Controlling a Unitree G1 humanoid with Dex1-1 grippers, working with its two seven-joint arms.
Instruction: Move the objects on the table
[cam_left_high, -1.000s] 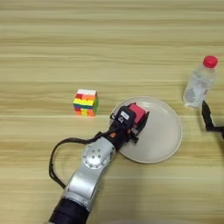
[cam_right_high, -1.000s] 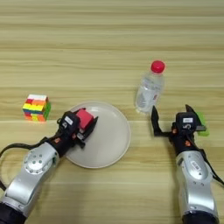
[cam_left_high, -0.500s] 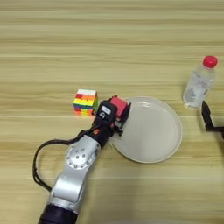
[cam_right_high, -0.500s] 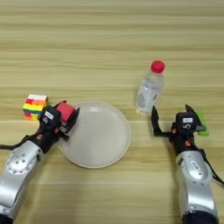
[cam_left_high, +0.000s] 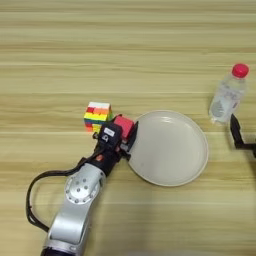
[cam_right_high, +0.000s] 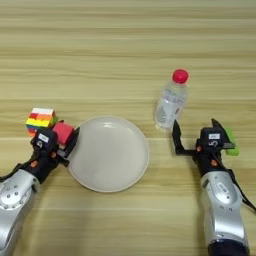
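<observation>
Plank-grained wood of the table (cam_left_high: 125, 45) fills both views, and five things, counting the green one by the right gripper, sit across its middle band. Farthest left stands the multicoloured puzzle cube (cam_left_high: 97, 116), upright with a face of mixed colours up. Just right of it, and touching or nearly touching it, is the small red cube (cam_left_high: 123, 125), which sits clamped between the two black fingers of the left gripper (cam_left_high: 120, 136); whether the cube rests on the wood or hangs just above it cannot be told. This gripper reaches in from the lower left on a silver forearm with a black cable looping beside it, and it is hemmed in on both sides: the puzzle cube presses close on its left, and the rim of the round cream plate (cam_left_high: 170, 175) lies right against its right finger. The plate itself lies flat near the centre of the table with nothing on it. Right of the plate, apart from its rim, stands the clear plastic bottle (cam_right_high: 170, 102) with its red cap on top, leaning slightly in the picture. Farthest right, the right gripper (cam_right_high: 197, 137) sits low on the table just below and to the right of the bottle, its fingers spread wide and holding nothing; its left finger (cam_right_high: 176, 136) points up towards the bottle's base and stops just short of it.
</observation>
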